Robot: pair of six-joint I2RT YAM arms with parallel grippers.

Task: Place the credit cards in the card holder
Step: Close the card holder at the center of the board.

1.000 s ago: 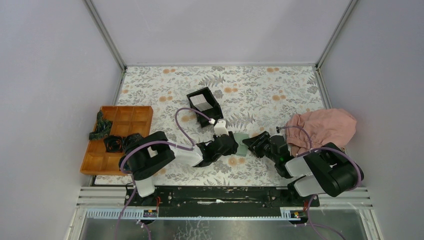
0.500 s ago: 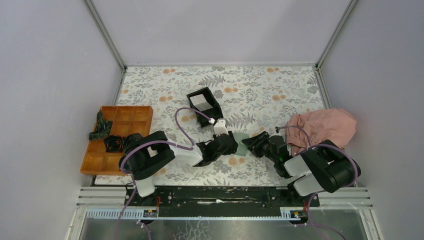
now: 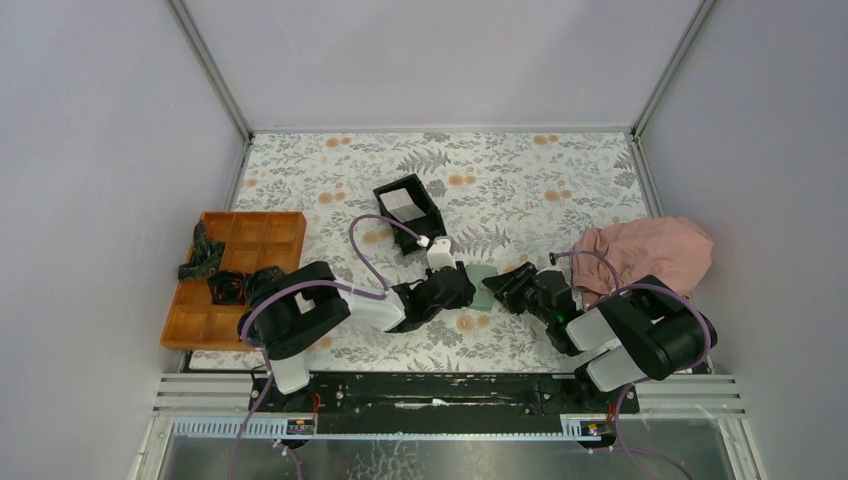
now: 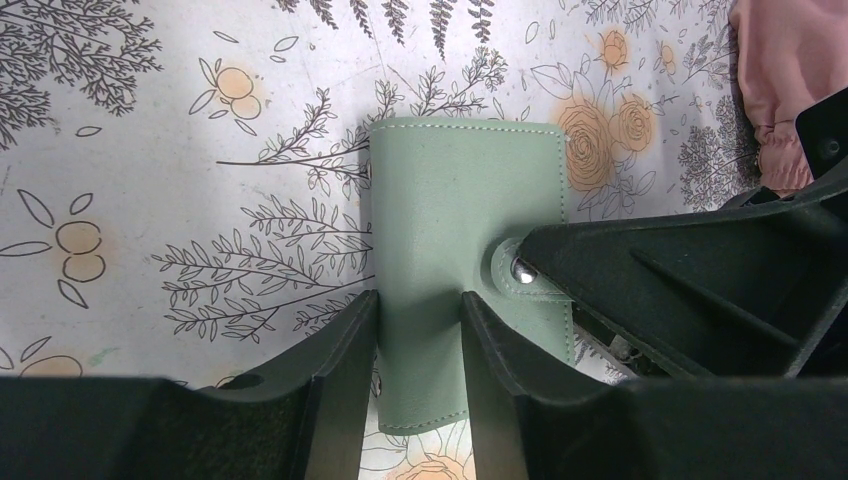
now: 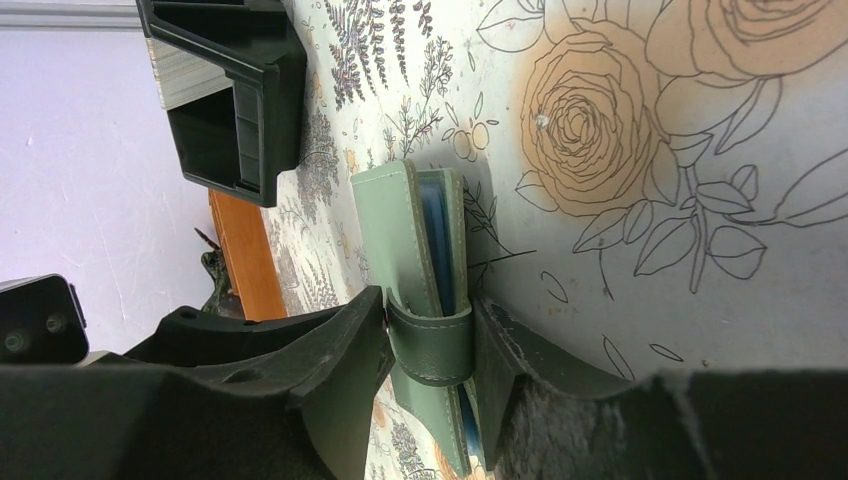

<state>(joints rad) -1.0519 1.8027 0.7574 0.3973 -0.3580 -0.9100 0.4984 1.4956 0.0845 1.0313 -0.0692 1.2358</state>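
The card holder point(image 3: 483, 285), a sage-green wallet, lies folded with its snap tab point(image 4: 528, 273) closed, between my two grippers. In the left wrist view my left gripper point(image 4: 420, 325) is closed to a narrow gap around the near left part of the card holder point(image 4: 465, 215). One finger is at its spine edge and the other lies over its face. My right gripper point(image 5: 430, 340) is closing across the strap and thickness of the card holder point(image 5: 400, 230), whose blue inner edge shows. A stack of pale credit cards point(image 3: 403, 203) lies inside the black box point(image 3: 425, 222).
An orange compartment tray point(image 3: 270, 238) with dark items stands at the left. A pink cloth point(image 3: 645, 255) lies at the right, beside my right arm. The black box also shows in the right wrist view point(image 5: 235, 100).
The right arm's rear links have shifted slightly to the left. Both grippers and the card holder have stayed where they were.
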